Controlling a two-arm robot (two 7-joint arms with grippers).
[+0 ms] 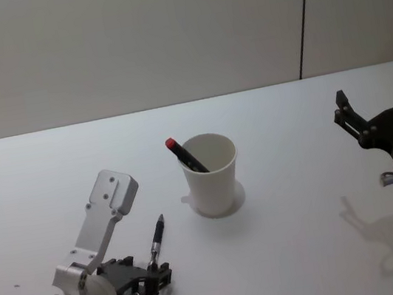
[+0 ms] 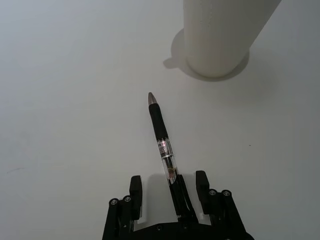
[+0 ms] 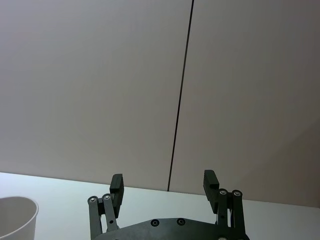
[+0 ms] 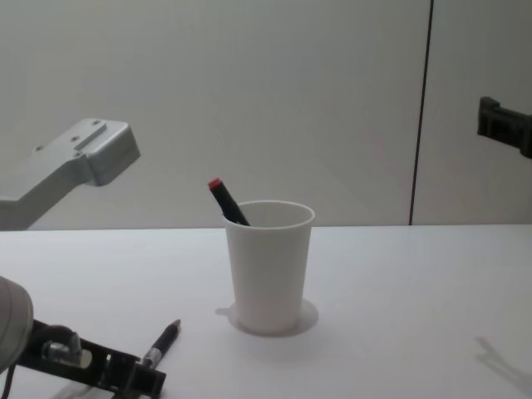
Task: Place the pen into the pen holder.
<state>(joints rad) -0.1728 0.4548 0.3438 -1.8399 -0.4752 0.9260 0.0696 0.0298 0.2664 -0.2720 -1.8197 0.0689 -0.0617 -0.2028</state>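
a white table (image 1: 310,249) stands before a plain grey wall. the pen holder (image 1: 212,173), a white paper cup, stands upright near the middle of the head view. a red-capped pen (image 1: 180,151) already leans inside it, its cap poking out over the rim toward the upper left.

the pen (image 1: 157,242) to be placed is black with a clear barrel. it is at the lower left of the head view, well apart from the cup, with its tip pointing up the frame. the left gripper (image 1: 153,272) sits low at the table around the pen's back end. in the left wrist view its fingers (image 2: 135,191) are spread, one on each side of the barrel with a gap on both sides, so the pen is straddled, not pinched.

the right gripper (image 1: 372,93) hangs raised at the right edge of the head view, fingers spread and holding nothing, apparently idle.

the step in hand looks like the grasp. the next move would call for closing squarely on the barrel, lifting, and tipping the pen upright over the cup's mouth. the release should not knock the light cup or the pen leaning inside.
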